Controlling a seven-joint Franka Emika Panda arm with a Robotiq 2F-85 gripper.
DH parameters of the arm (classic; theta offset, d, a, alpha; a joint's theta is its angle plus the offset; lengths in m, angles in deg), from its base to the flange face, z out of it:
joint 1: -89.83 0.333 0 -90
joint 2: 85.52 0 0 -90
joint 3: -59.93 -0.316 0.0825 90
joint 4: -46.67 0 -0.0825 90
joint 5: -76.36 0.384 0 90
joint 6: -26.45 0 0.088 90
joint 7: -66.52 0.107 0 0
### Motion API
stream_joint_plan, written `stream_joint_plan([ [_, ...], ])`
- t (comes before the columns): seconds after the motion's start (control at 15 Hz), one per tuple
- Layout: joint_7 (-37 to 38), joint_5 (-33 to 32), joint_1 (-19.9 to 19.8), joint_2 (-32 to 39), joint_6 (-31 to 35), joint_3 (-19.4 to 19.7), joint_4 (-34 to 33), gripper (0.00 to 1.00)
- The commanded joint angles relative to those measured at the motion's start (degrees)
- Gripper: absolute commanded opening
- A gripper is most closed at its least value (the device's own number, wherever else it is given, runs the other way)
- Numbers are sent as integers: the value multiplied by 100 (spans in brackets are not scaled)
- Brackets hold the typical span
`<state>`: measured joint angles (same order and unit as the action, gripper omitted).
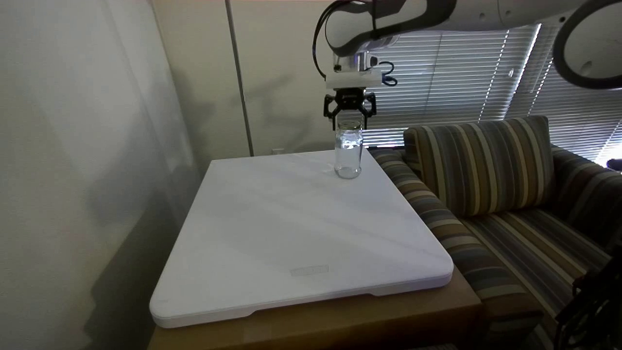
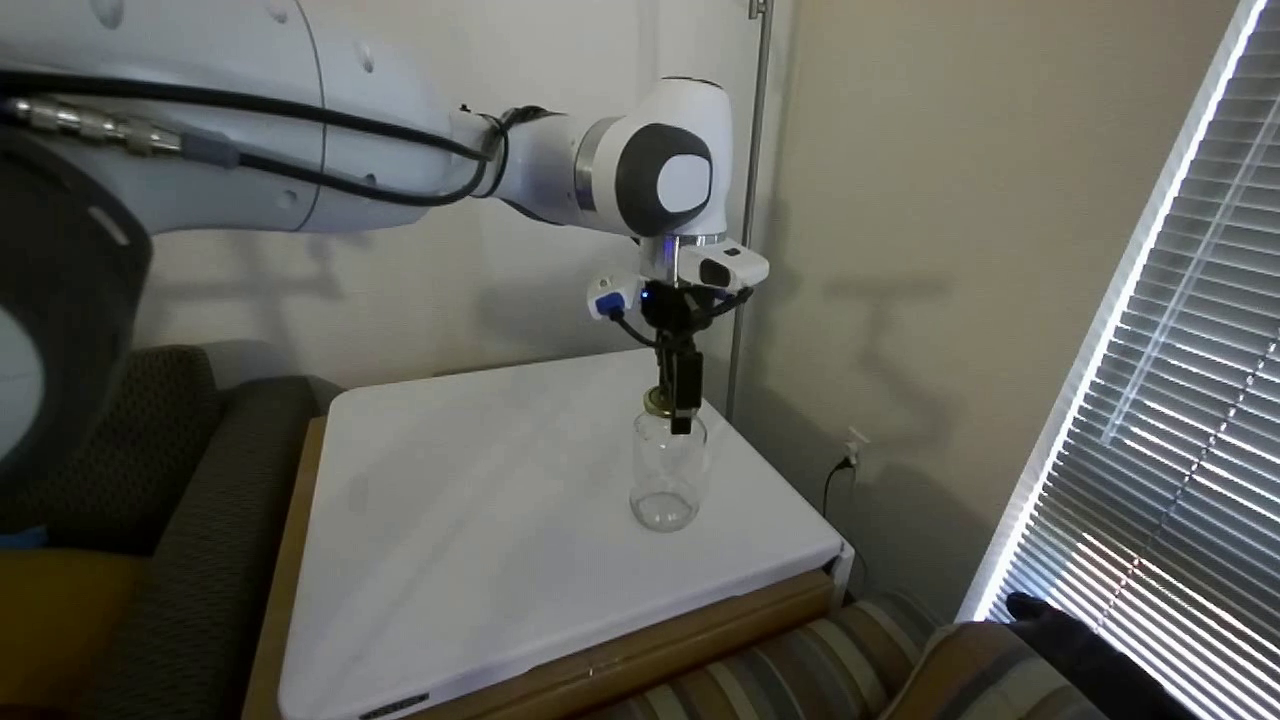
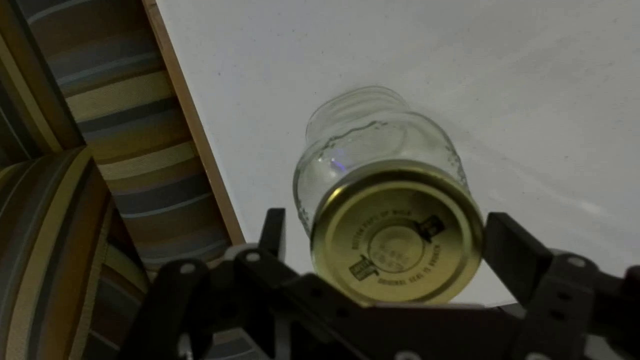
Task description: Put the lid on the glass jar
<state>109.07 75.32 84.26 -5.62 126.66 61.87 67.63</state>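
Observation:
The clear glass jar [image 1: 348, 158] stands upright near a corner of the white table in both exterior views. Across its mouth lies the gold lid [image 2: 657, 402], whose printed top fills the middle of the wrist view; whether it is screwed tight I cannot tell. Pointing straight down, my gripper [image 3: 387, 220] is open around the lid, one finger on each side. White tabletop shows between the lid and the left finger [image 3: 273, 232], while the right finger [image 3: 515, 255] looks close to or against its edge. Part of the lid's near rim is hidden behind the gripper body.
The white tabletop [image 1: 291, 218] rests on a brown base [image 1: 340, 316]. A striped sofa [image 1: 476, 165] runs along the table side nearest the jar. Walls [image 2: 900, 250] and window blinds [image 2: 1180, 450] stand around it.

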Motion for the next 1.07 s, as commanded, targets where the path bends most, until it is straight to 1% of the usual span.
stream_joint_plan([
  [0.0,-72,82,11,-140,-21,76,75,100],
  [0.07,-67,-27,17,-117,-58,22,-3,100],
  [0.4,3,-175,107,-229,-108,102,-46,100],
  [1.0,28,-293,196,-578,-106,126,-68,100],
])
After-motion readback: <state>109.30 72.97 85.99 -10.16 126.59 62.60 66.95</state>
